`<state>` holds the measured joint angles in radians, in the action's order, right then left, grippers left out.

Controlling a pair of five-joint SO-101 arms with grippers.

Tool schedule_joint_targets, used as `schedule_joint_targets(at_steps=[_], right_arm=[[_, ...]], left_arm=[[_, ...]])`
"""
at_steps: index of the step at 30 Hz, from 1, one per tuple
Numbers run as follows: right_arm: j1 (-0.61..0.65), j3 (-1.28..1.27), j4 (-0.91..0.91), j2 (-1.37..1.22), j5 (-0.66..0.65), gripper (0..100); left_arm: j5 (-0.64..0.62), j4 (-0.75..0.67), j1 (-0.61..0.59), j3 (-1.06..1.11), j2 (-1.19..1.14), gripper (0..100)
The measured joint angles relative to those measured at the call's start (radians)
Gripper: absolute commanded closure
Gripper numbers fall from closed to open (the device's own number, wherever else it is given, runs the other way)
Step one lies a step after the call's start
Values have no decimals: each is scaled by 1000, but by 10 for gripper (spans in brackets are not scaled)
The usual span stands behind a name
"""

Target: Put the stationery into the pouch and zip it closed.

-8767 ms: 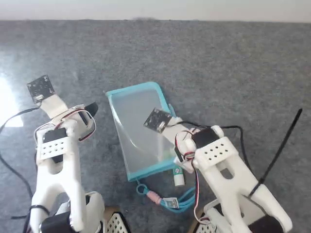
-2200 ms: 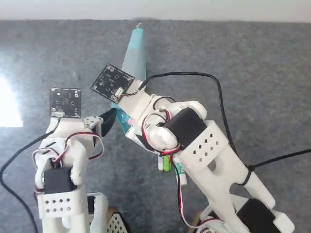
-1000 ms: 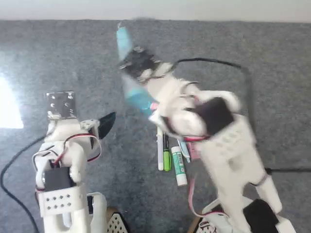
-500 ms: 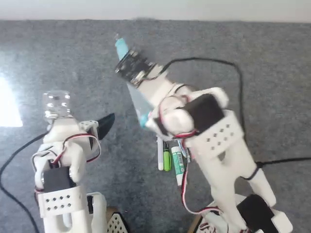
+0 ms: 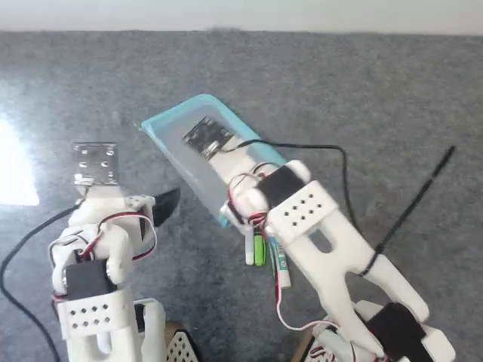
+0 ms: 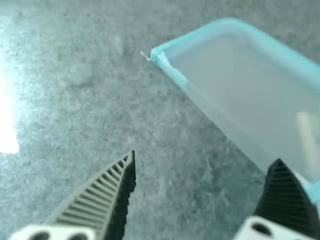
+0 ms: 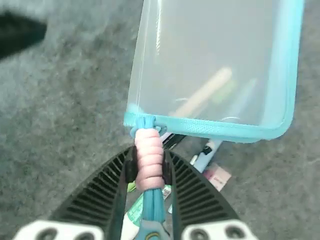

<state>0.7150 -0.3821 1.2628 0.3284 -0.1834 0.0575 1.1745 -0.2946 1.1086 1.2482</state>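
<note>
The clear pouch with a teal edge is held tilted over the grey carpet, its far corner pointing away from the arms. My right gripper is shut on the pink zipper pull at the pouch's near corner. Loose stationery lies by that corner, partly under my right arm: a white pen, a green pen and a white-and-green tube. Some of it shows through the clear pouch. My left gripper hangs open over bare carpet, just left of the pouch.
Grey carpet stretches free to the right and behind the pouch. A black cable runs off my right arm. A bright patch of light lies at the left edge.
My right arm has risen and lifted the pouch, which lay flat on the carpet. The stationery stays on the carpet. My left arm has also risen and shifted.
</note>
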Motion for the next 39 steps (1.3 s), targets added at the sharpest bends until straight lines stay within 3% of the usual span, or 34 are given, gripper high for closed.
schedule_joint_targets(at_steps=[11, 23, 39], right_arm=[[26, 350, 180, 41, -31, 992], [26, 364, 180, 35, -31, 992], [103, 367, 242, 104, -29, 992]], left_arm=[[25, 0, 2, -34, 0, 612], [23, 9, 204, -100, 0, 612], [20, -49, 241, -98, 0, 614]])
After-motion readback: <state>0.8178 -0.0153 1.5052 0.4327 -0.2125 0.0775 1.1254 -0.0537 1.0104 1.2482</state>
